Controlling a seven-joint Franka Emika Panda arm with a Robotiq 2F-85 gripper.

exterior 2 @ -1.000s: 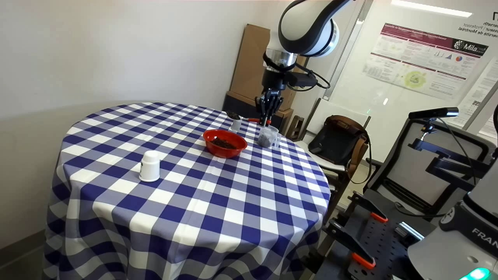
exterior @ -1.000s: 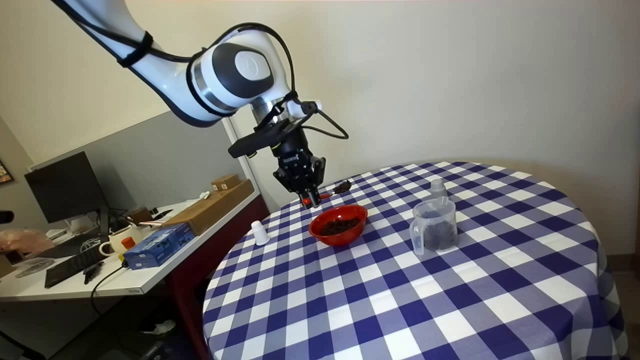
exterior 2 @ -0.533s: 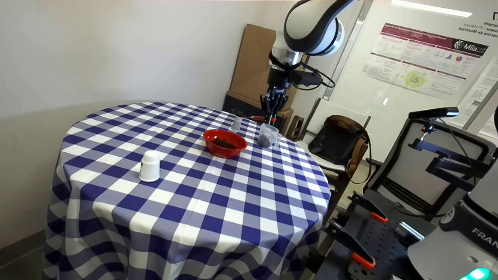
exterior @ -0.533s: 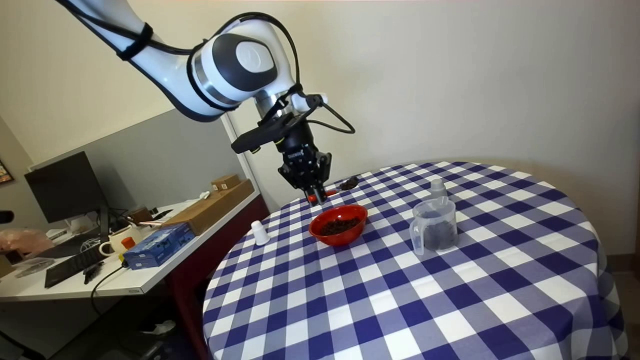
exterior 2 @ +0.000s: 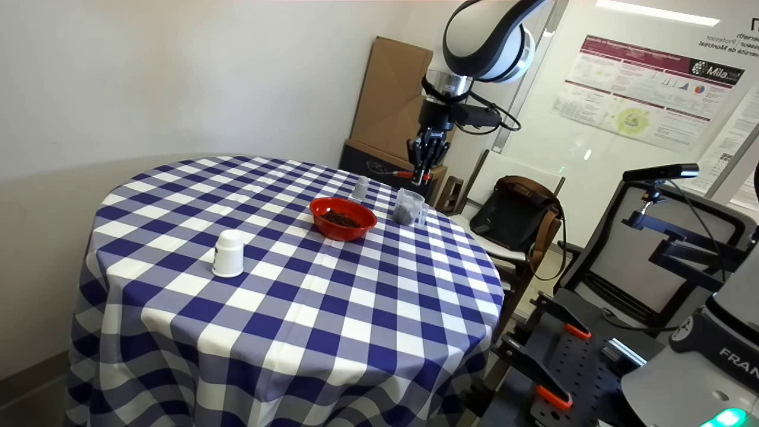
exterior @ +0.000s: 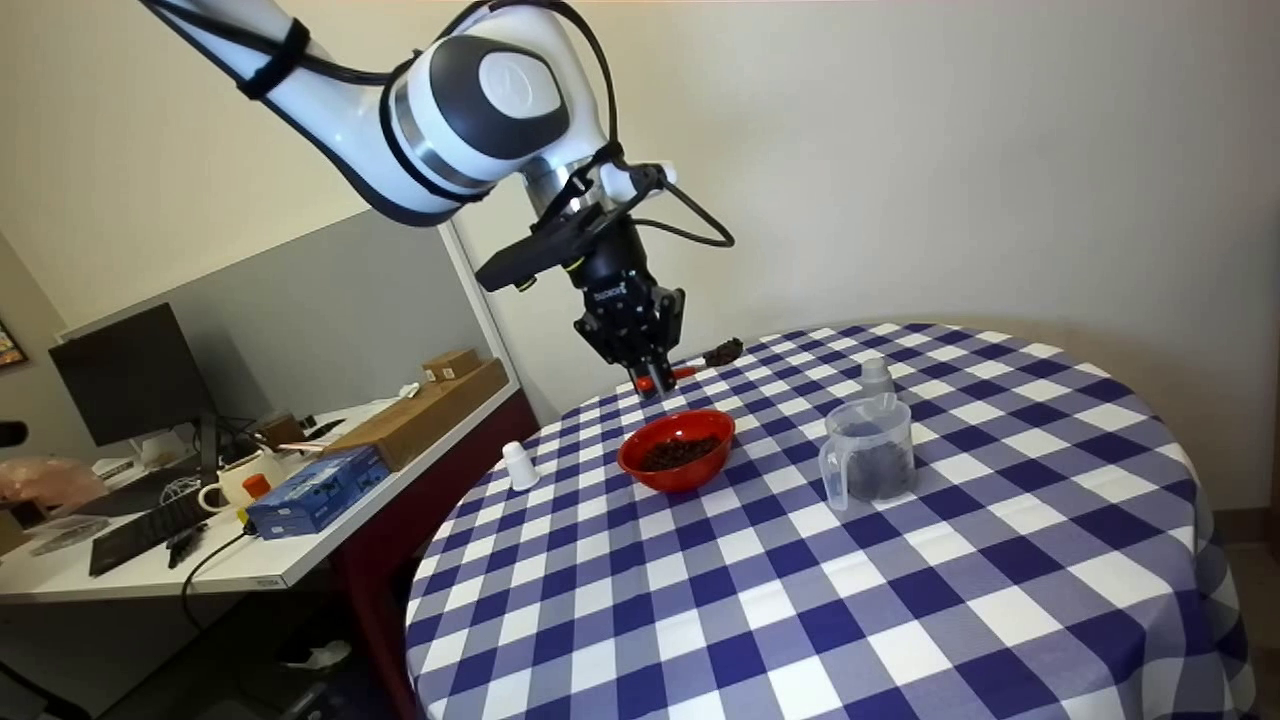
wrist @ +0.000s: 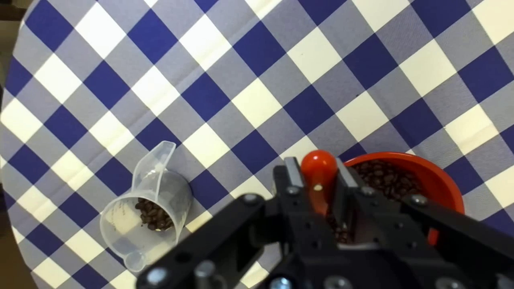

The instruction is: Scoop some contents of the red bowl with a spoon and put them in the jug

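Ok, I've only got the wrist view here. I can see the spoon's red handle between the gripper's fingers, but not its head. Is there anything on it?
Observer: Yes. In an exterior view, the red-handled spoon carries a heap of what look like coffee beans on its head.
Operator: Good. In my view, the red bowl shows just behind the gripper. Are spoon and bowl touching?
Observer: No, both exterior views show a gap between them.
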